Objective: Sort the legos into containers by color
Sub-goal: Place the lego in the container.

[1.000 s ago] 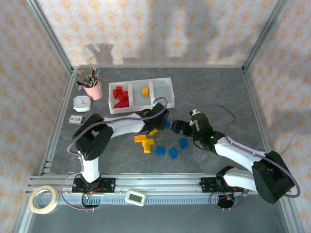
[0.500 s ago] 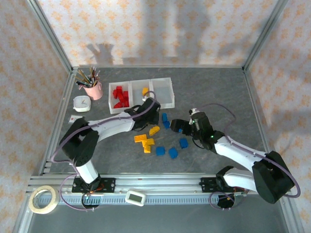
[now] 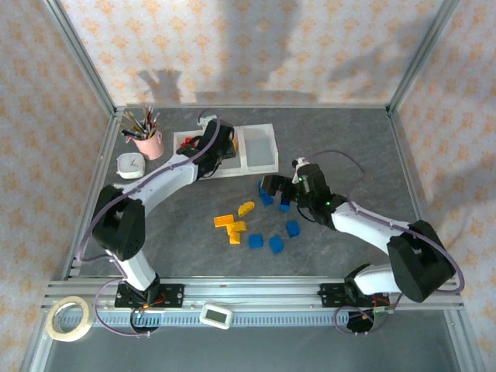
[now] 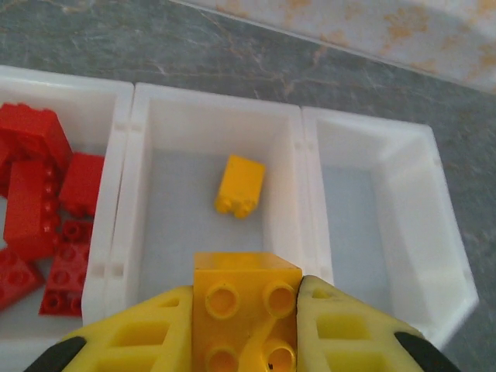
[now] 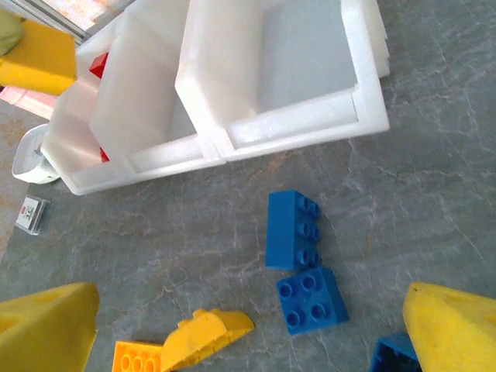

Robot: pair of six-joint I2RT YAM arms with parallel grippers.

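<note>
The jaws of the left gripper (image 3: 219, 143) are closed on a yellow brick (image 4: 246, 298), it seems just over the middle compartment of the containers (image 4: 301, 147) near the far edge of the surface (image 3: 349, 139), where another yellow lego (image 4: 239, 185) lies, while the jaws of the right gripper (image 3: 275, 194) stand wide open above two blue legos (image 5: 294, 230) near the middle.

L arm reaches across translucent white three-bin plastic tray (image 3: 273, 147) nr counter's (image 3: 349, 139) far-left corner, L pincer (image 3: 215, 149) over it. R pincer (image 3: 269, 186) mid-counter beside small blue plastic lego bricks (image 3: 293, 229); yellow plastic lego bricks (image 3: 231, 225) just left.
</note>
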